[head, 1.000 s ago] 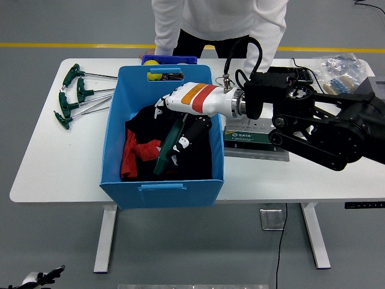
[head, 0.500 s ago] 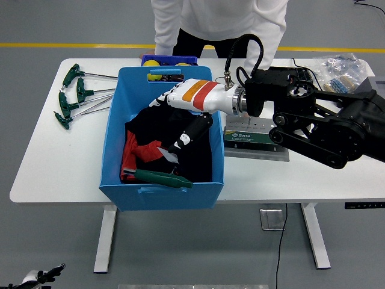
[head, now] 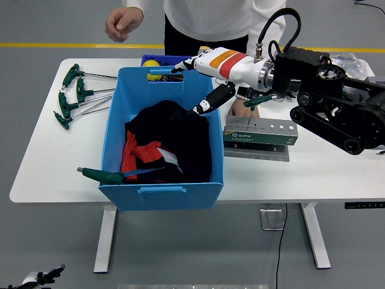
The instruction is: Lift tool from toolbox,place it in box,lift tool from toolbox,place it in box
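A green-handled tool (head: 111,175) lies in the front left corner of the blue box (head: 204,78), its handle end sticking out over the left rim. My right hand (head: 195,84), white with an orange band, hovers open above the box's back right corner and holds nothing. Just to its right the green-grey toolbox (head: 260,132) sits on a grey plate. A green T-handle tool (head: 257,100) stands in it, close under my wrist. The left hand just shows at the bottom left of the view.
Black and red cloth (head: 168,141) fills the box. Several green T-handle wrenches (head: 75,93) lie at the table's left. A small bin with yellow balls (head: 157,62) stands behind the box. A person stands at the far side, one hand (head: 123,24) raised, the other (head: 240,111) by the toolbox.
My right hand let go of the green tool, which dropped to the box's front left. The hand then rose and drew back to the right. The person raised a hand.
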